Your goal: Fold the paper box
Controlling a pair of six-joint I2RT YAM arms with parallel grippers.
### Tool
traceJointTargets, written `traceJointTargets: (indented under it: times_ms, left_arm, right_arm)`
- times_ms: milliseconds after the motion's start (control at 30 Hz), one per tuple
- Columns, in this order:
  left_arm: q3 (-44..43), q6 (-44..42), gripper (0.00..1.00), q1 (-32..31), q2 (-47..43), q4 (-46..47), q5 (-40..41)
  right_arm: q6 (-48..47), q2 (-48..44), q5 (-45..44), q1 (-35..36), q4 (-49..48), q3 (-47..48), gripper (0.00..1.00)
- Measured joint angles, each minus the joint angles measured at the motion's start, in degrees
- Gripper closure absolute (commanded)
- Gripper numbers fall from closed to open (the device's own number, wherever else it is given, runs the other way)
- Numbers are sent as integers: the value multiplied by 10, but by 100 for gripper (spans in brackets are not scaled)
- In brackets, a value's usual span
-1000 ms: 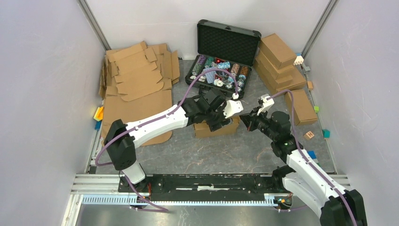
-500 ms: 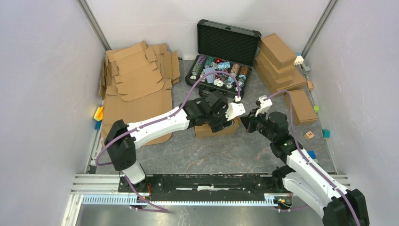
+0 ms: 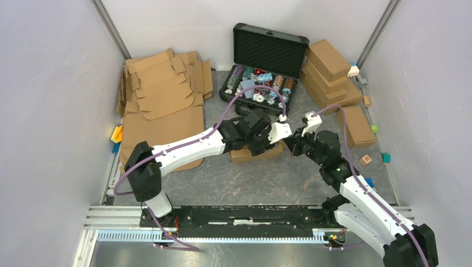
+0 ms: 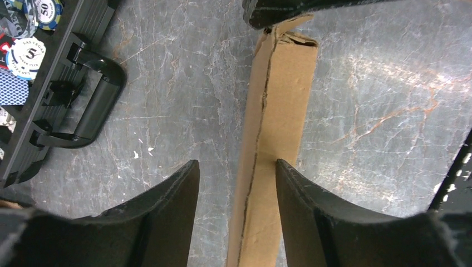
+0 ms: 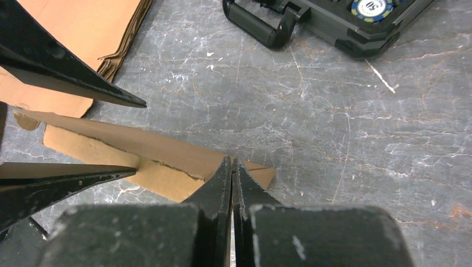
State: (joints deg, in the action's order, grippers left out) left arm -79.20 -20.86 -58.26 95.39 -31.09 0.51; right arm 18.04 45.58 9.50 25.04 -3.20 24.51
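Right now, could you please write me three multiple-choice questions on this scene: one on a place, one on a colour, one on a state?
1. Where is the black case relative to the paper box?
A) on top of it
B) beyond it, toward the far edge of the table
C) touching its near side

2. What colour is the paper box?
A) brown
B) white
C) blue

3. How is the right hand?
A) wide open
B) holding a chip
C) shut

Answers: 1 B, the case sits farther back, apart from the box; 2 A, it is plain brown cardboard; 3 C, it is closed with no gap.
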Motion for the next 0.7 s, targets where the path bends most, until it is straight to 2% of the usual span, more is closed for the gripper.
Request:
traceJointTargets:
  times_ms: [133,267,400,700]
  left_arm:
    - [0,-3,52,0,8,3,8]
    - [-6,-4,55,0,17,11,12]
    - [-10,-4,55,0,22,15,21]
    - [-10,-4,56,0,22,16,24]
  right_arm:
    - [-11,-2,-18,0,32,24,100]
    - [-21,-9,-34,0,64,38,96]
    - [-32,-27,-44,0,96,43,88]
    - [-69,-47,-11,0,108,46,77]
